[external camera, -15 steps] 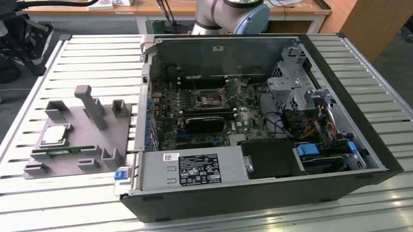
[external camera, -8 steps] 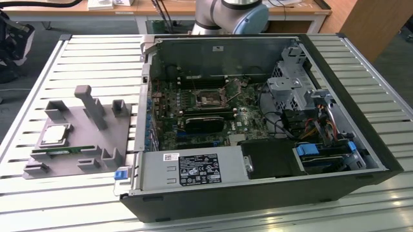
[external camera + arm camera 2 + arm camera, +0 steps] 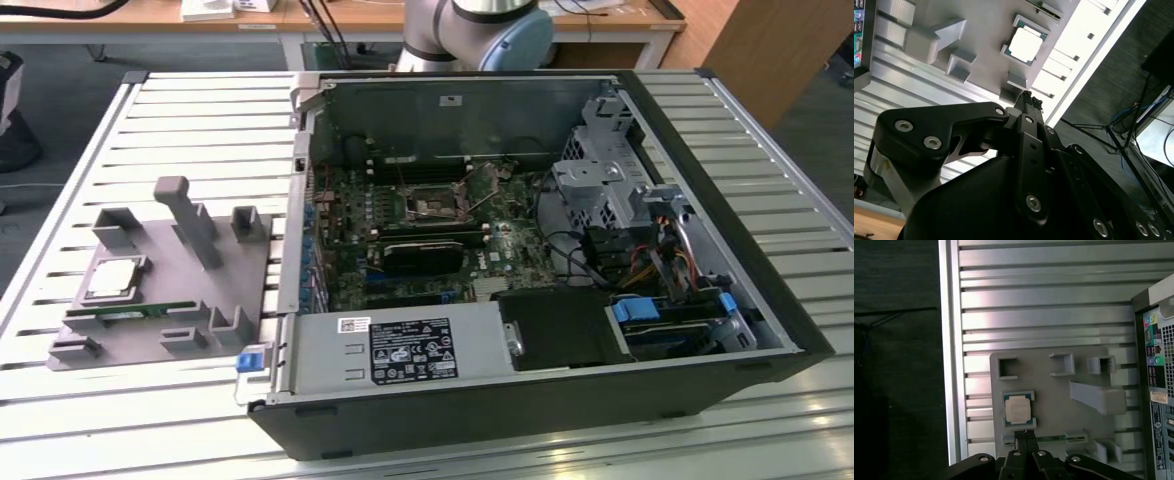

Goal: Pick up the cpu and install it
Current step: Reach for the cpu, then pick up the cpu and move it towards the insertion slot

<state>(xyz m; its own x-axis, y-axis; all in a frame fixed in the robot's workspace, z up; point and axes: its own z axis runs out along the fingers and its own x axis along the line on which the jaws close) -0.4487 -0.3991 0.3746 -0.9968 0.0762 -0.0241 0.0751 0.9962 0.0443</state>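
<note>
Sitting flat in a square recess of the grey plastic holder block [image 3: 1054,405]: silver-topped cpu [image 3: 1018,409]. Black pincer [image 3: 1025,434] closed, empty, near it. Slatted metal tabletop [image 3: 1054,300].

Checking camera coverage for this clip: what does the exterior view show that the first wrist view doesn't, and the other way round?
Exterior view: the motherboard and socket inside the case, plus the arm's base. First wrist view: the gripper, shut and empty, and floor beside the table. Both: the cpu resting in the grey holder, green memory stick beside it.
</note>
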